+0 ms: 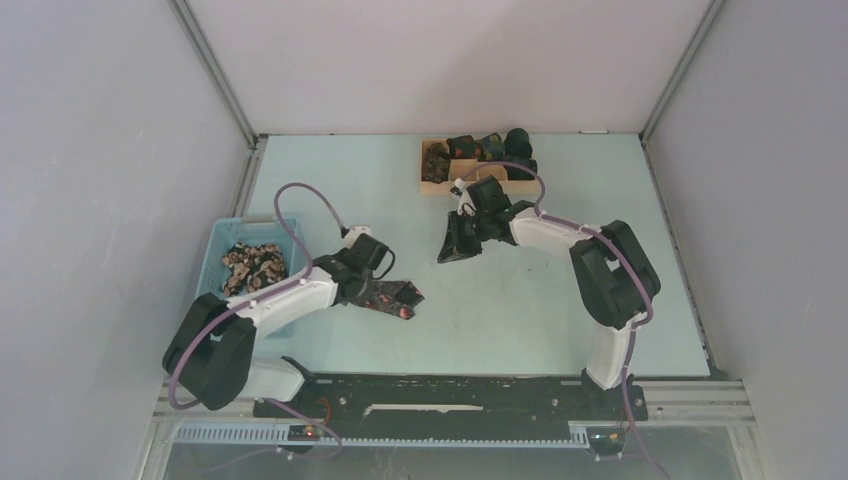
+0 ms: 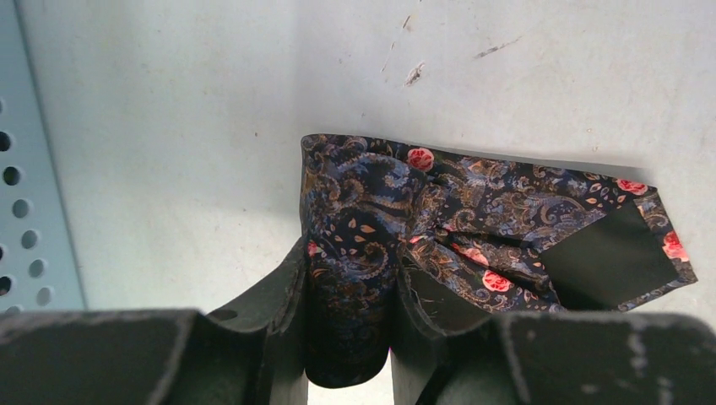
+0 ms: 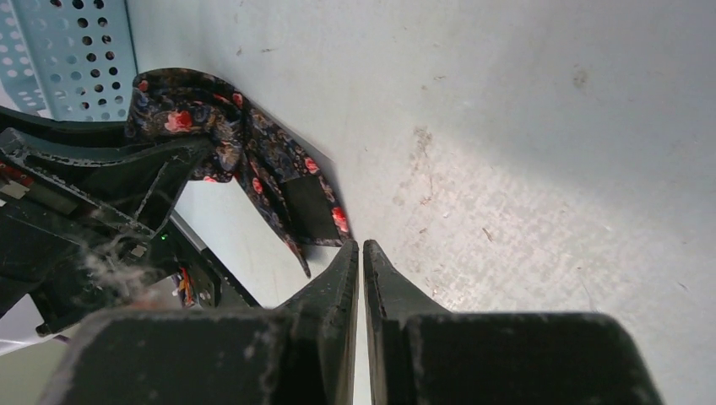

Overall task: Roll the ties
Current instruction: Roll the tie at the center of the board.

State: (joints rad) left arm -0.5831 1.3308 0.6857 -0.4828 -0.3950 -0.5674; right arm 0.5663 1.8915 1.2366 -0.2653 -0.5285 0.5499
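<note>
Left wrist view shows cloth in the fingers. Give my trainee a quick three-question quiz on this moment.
1. True or false: the right gripper is shut with nothing in it.
2. What holds the tie? A: the left gripper. B: the right gripper. C: nothing, it lies free.
3. Fill in: the blue basket sits on the ____ arm's side.
Key: 1 true; 2 A; 3 left.

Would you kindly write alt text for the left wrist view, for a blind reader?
The left gripper is shut on a dark floral tie, whose folded length and pointed end extend over the pale table. A perforated blue basket wall shows at left.
</note>
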